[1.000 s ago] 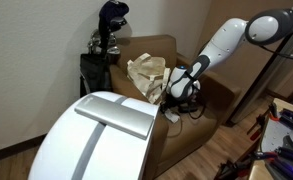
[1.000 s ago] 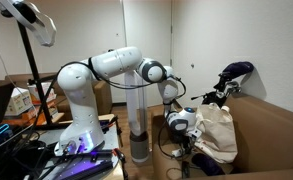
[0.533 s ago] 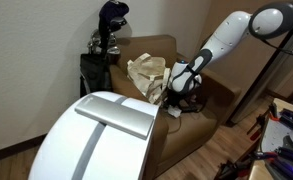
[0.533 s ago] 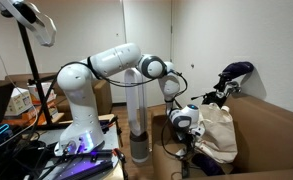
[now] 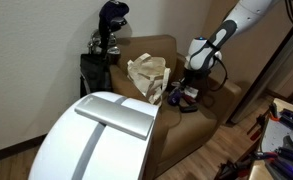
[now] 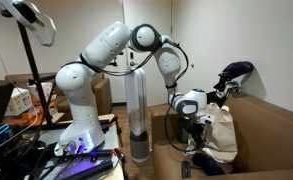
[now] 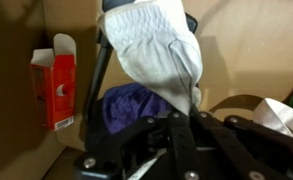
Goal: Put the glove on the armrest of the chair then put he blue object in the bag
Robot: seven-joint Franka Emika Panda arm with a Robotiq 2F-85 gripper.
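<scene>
My gripper (image 7: 176, 115) is shut on a pale grey glove (image 7: 156, 45), which hangs from the fingers in the wrist view. Under it lies the blue object (image 7: 131, 105), crumpled on the brown chair seat. In an exterior view the gripper (image 5: 198, 65) is raised above the seat near the chair's armrest (image 5: 218, 100), with the blue object (image 5: 179, 95) below it. A beige tote bag (image 5: 146, 75) stands on the seat next to it. The gripper (image 6: 198, 118) and the bag (image 6: 222, 130) also show in both exterior views.
A red and white carton (image 7: 56, 85) lies on the seat beside the blue object. A dark golf bag (image 5: 106, 35) stands beside the chair. A large white rounded cover (image 5: 101, 140) fills the foreground. A white tower fan (image 6: 136, 110) stands by the robot base.
The arm has risen from seat level to well above the seat, carrying the glove up with it. The blue object stays on the seat.
</scene>
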